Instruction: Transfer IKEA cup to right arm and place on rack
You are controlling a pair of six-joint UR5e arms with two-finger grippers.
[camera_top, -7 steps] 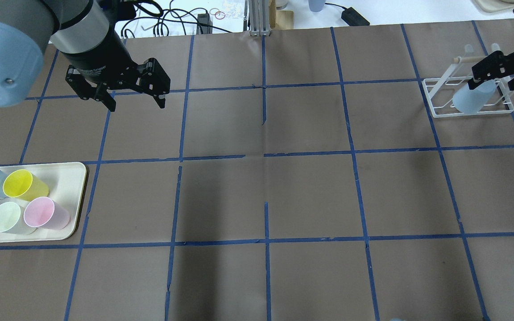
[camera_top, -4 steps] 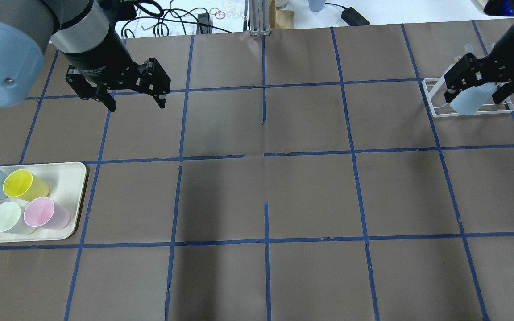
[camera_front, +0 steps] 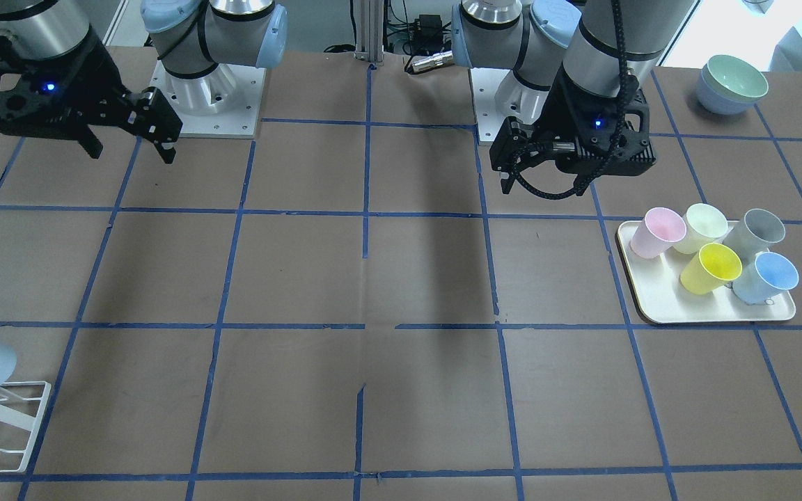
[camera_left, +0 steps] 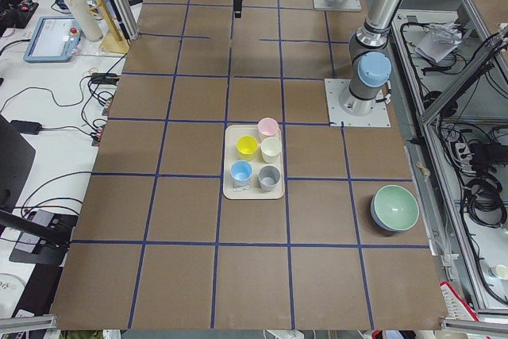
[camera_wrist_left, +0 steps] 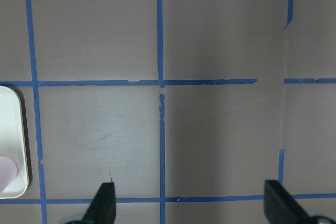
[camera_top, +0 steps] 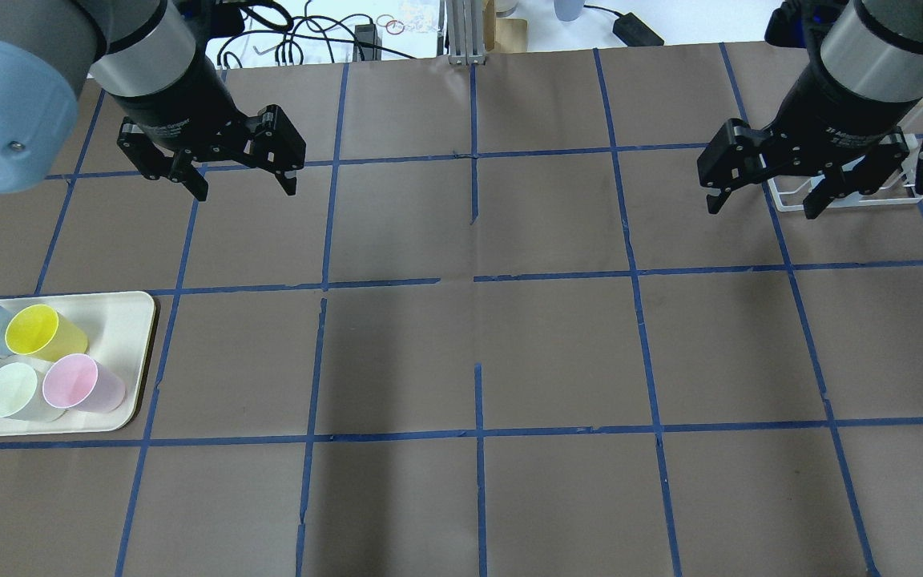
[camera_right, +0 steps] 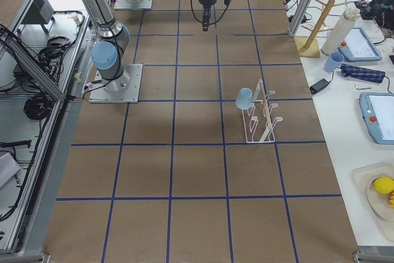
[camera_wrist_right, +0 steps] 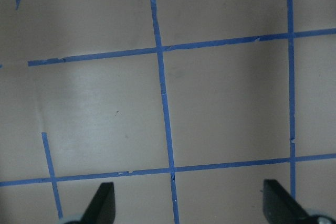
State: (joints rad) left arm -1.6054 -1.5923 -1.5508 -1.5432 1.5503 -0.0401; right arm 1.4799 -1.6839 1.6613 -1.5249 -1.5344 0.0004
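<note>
**Pale blue cup on the rack, both grippers empty**

White lettering runs across the black wrist bodies of both grippers in the overhead view, but it is too small to read. No other writing can be made out.

The right gripper (camera_top: 762,206) points down above the brown, blue-taped surface (camera_top: 469,361). Its fingers are spread wide and hold nothing. It stands apart from the IKEA cup (camera_right: 244,97). The left gripper (camera_top: 247,190) also hangs pointing down, fingers parted and empty, over the same side of the surface as the tray (camera_top: 121,320).

The IKEA cup sits tilted on a rod of the white wire rack (camera_right: 261,121), at the robot's right end of the surface. In the overhead view the right gripper covers it.

Counted:
- Two arms.
- One rack.
- One cup on the rack.
- Five cups standing close together on the tray: pink, pale green, grey, yellow and blue.
- Two stacked bowls (camera_front: 732,85), green on blue.
</note>
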